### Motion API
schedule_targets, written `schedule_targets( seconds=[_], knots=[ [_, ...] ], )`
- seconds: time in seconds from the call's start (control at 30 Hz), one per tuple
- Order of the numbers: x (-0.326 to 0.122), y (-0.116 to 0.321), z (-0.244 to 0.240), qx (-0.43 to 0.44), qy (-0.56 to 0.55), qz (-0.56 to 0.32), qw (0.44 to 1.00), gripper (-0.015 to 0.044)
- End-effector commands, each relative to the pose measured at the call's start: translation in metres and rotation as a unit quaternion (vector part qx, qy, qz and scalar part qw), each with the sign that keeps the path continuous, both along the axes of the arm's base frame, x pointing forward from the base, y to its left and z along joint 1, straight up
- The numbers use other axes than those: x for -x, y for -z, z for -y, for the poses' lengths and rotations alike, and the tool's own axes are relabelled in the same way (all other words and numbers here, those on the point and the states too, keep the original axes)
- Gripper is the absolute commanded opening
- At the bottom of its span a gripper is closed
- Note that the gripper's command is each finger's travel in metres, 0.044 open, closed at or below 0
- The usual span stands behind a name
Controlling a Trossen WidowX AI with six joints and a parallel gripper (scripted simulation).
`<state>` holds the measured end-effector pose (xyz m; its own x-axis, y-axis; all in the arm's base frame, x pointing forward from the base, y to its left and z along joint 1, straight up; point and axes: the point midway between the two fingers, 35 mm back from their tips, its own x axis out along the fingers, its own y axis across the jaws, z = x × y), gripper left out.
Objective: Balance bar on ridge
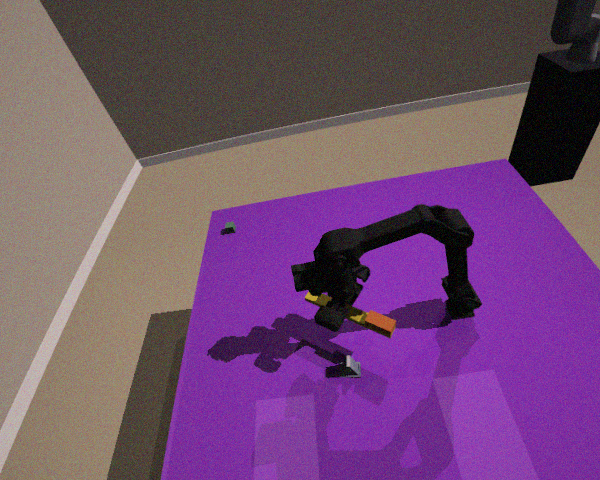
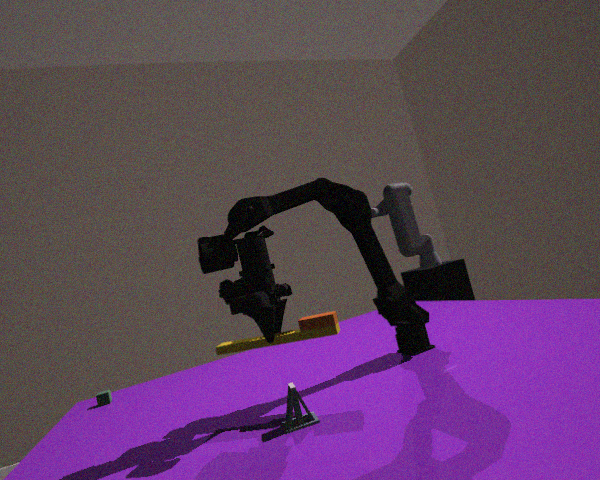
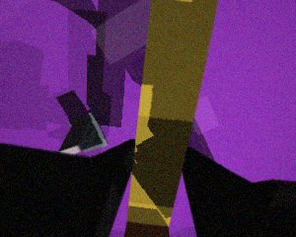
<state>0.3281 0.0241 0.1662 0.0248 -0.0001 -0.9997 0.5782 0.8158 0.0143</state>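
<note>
My gripper (image 1: 342, 310) (image 2: 272, 336) (image 3: 159, 148) is shut on the yellow bar (image 1: 357, 315) (image 2: 238, 345) (image 3: 178, 64), with one finger on each side of it near its middle. The bar hangs above the table, touching neither table nor ridge. An orange block (image 1: 380, 322) (image 2: 318, 321) sits on top of one end of the bar. The ridge (image 1: 352, 365) (image 2: 291, 386) (image 3: 84, 132), a small dark and grey wedge-shaped stand with a pale top, stands on the table. It is below the bar and off to one side, left of the bar in the wrist view.
A small green cube (image 1: 230, 226) (image 2: 104, 397) lies near a far corner of the purple table (image 1: 269, 232) (image 2: 522, 351). A black pedestal (image 1: 561, 118) (image 2: 437, 283) with a grey arm stands beyond the table. My arm's shadow falls across the table around the ridge.
</note>
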Motion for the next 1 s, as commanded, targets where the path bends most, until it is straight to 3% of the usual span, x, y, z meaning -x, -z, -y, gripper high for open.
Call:
schedule_targets(
  seconds=[0.0,0.97],
  knots=[
    [-0.006,-0.002,-0.011,-0.001,-0.031,0.002,1.000,0.0000],
    [-0.041,0.000,-0.102,0.001,-0.231,0.004,0.973,0.0000]
  ],
)
